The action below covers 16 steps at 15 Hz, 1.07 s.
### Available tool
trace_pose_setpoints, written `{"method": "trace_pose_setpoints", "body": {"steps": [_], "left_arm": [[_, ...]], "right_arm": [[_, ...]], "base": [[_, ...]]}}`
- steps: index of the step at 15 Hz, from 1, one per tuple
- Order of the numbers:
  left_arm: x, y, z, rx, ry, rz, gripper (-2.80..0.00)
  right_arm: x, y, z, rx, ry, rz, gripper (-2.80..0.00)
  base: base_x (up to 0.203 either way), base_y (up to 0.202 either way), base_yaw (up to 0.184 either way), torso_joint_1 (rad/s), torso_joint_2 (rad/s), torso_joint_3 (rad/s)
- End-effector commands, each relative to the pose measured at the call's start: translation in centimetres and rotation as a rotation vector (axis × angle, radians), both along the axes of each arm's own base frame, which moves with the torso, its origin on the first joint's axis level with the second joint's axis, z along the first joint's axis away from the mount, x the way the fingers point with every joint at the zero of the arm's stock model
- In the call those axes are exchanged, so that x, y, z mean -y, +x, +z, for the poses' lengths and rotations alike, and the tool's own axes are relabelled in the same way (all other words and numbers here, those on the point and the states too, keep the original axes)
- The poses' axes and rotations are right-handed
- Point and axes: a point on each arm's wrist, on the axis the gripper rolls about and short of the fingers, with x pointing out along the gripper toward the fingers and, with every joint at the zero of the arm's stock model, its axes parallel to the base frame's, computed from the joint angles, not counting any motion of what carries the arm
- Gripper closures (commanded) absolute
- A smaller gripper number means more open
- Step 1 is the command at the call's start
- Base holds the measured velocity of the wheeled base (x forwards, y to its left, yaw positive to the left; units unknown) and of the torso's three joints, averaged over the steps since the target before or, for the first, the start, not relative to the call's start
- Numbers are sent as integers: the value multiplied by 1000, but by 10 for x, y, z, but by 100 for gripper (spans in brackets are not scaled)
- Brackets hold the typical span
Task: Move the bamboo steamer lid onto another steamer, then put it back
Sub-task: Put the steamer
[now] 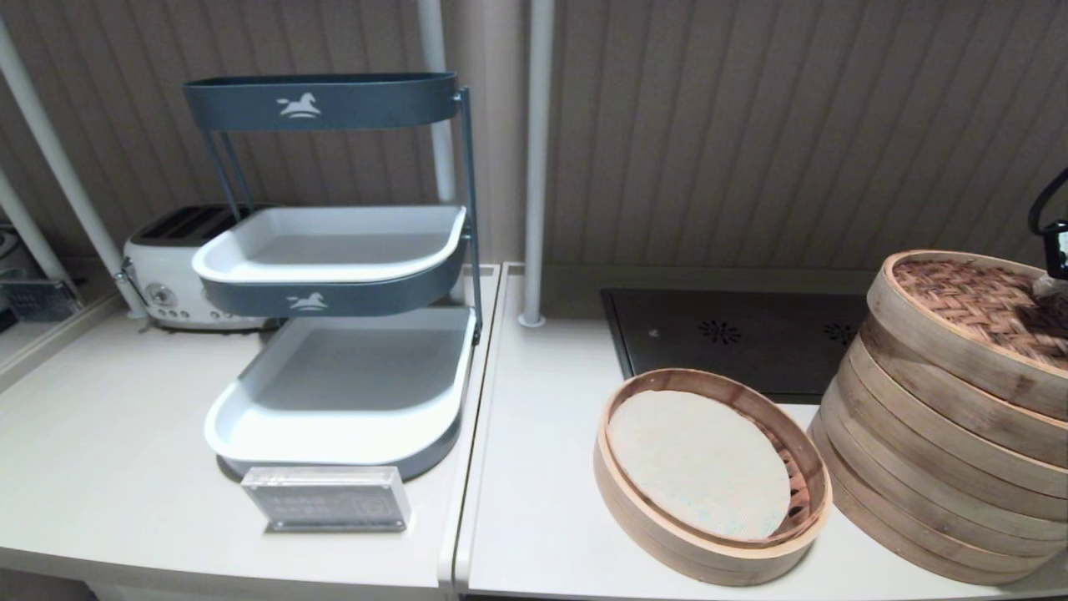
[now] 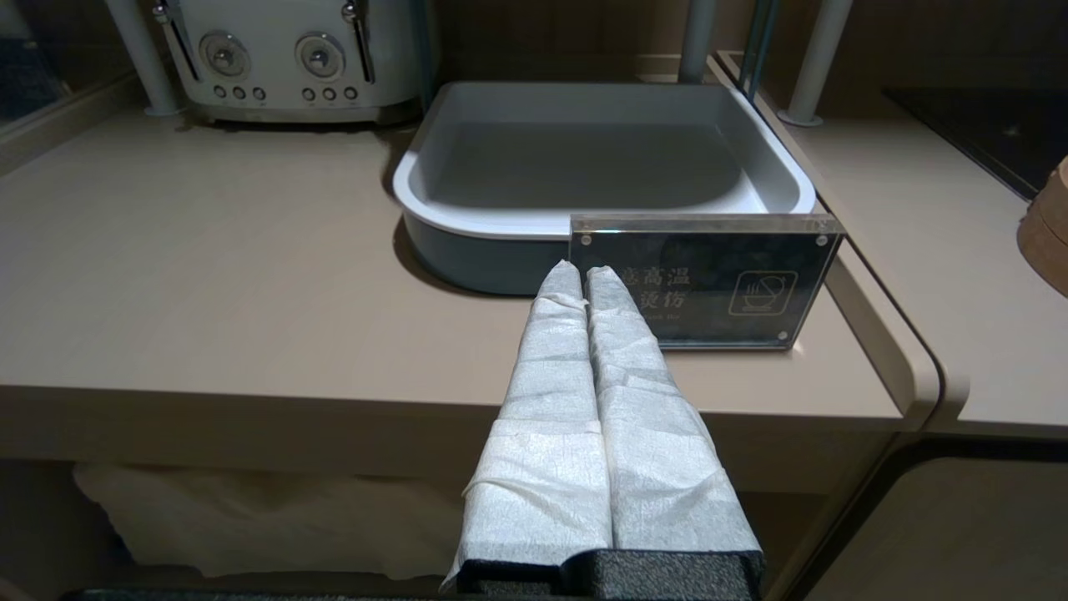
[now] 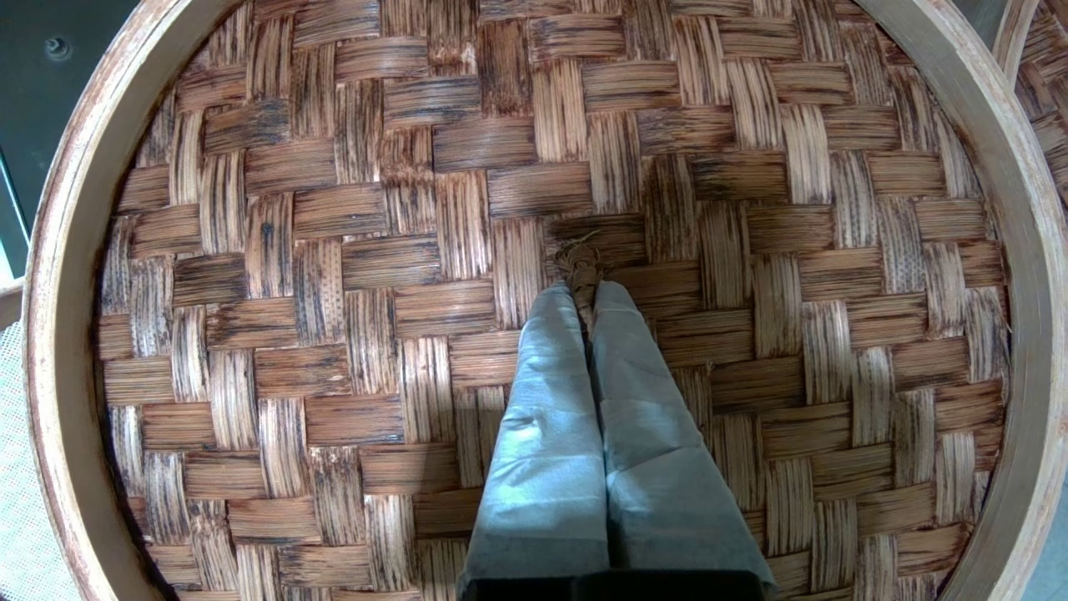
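Note:
The bamboo steamer lid [image 1: 972,313], with its reddish-brown woven top and pale rim band, lies at the top of the tall steamer [image 1: 926,476] of stacked ring tiers at the counter's right end. It sits a little tilted; whether it rests fully I cannot tell. In the right wrist view the lid [image 3: 334,292] fills the picture. My right gripper [image 3: 586,288] is shut on the thin loop handle [image 3: 578,260] at its centre. My left gripper [image 2: 582,271] is shut on nothing, parked low before the left counter's front edge.
A low single-tier basket [image 1: 634,492] with a pale round liner lies left of the tall steamer. A dark cooktop [image 1: 726,334] is behind it. A tiered tray rack [image 1: 334,250], a toaster [image 1: 167,267] and an acrylic sign [image 1: 325,498] stand on the left counter.

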Motion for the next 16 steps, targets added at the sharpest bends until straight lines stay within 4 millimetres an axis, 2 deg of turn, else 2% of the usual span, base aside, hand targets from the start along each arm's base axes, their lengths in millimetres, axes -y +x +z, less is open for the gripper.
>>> {"method": "trace_pose_setpoints", "body": {"steps": [1,8,9,10,14,16], "left_arm": [[0,2,-8,-26,0,0,0],[0,2,-8,-27,0,0,0],[0,2,-8,-25,0,0,0],[0,2,-8,-25,0,0,0],[0,2,-8,-27,0,0,0],[0,2,-8,-25,0,0,0]], "right_arm": [[0,0,-1,-6,4,2,0],[0,-1,-2,-11,6,-1,0],[0,0,-2,-12,8,-4,-19],[0,-1,-2,-14,9,-4,-280],[0,-1,0,-4,8,-3,-280],[-4,-7,7,21,5,3,-280]], "base": [[0,0,0,0,0,0],[0,0,0,0,0,0],[0,0,0,0,0,0],[0,0,0,0,0,0],[0,0,0,0,0,0],[0,0,0,0,0,0]]}}
